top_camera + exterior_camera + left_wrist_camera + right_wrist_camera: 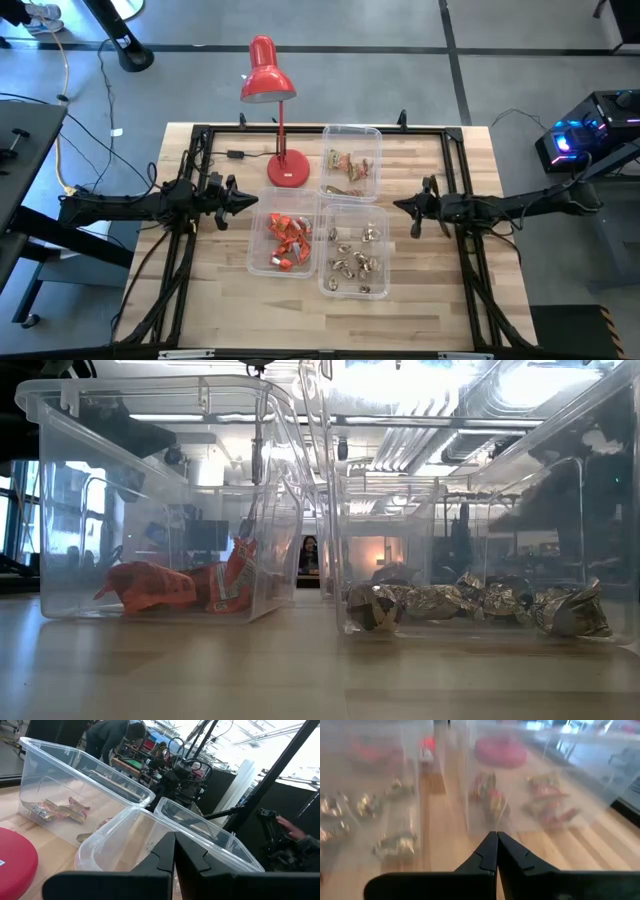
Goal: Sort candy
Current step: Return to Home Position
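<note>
Three clear tubs hold the candy. Red-orange sweets (285,240) lie in the near-left tub (258,262), also seen in the low view (180,588). Gold-silver sweets (355,262) fill the near-right tub, low in front (470,605). Brown-orange sweets (350,168) sit in the far tub (55,810). My left gripper (252,200) hovers shut just left of the red-sweet tub. My right gripper (398,206) hovers shut just right of the gold-sweet tub. In both wrist views the fingers meet with nothing between them (174,851) (497,849).
A red desk lamp stands at the far middle of the table, its round base (288,168) beside the far tub and its shade (266,78) past the table's far edge. A black frame (200,135) rims the table. People show beyond the table in the left wrist view (112,735).
</note>
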